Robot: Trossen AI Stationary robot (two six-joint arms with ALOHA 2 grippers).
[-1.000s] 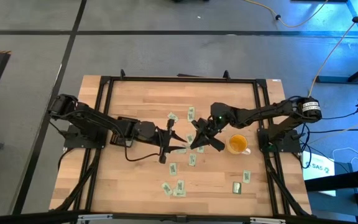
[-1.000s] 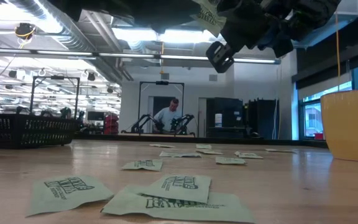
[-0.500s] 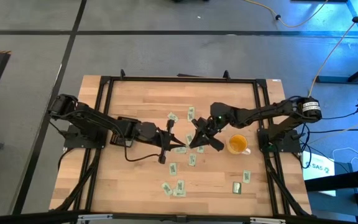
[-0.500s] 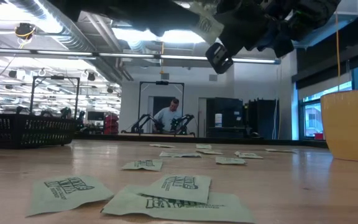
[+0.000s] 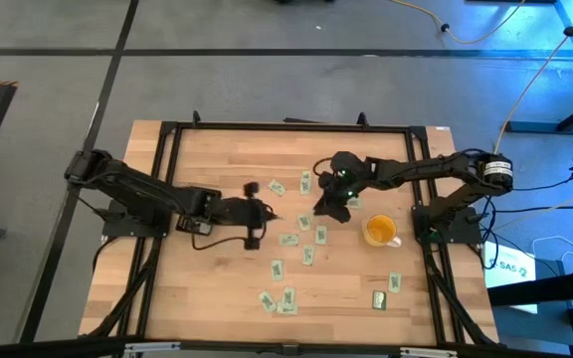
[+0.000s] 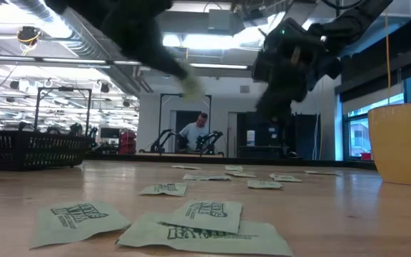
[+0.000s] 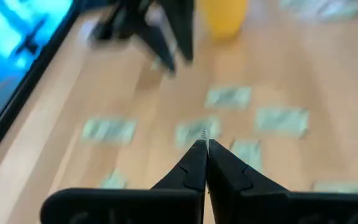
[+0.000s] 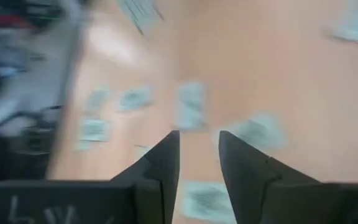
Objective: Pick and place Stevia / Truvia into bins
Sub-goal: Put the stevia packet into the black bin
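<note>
While sachets (image 5: 277, 268) lie scattered, both pincers hover.

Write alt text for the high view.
Two dark robot arms reach toward each other over a wooden table scattered with small green-and-white sachets. The left gripper and right gripper sit near the centre, and a yellow cup stands to the right.

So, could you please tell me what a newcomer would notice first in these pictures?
Two dark arms reach toward each other over the middle of the wooden table: the left claw is shut on the edge of a sachet, and the right claw is open and empty. Loose green-and-white Stevia sachets lie scattered across the table's middle and front, and a yellow cup stands right of centre.
</note>
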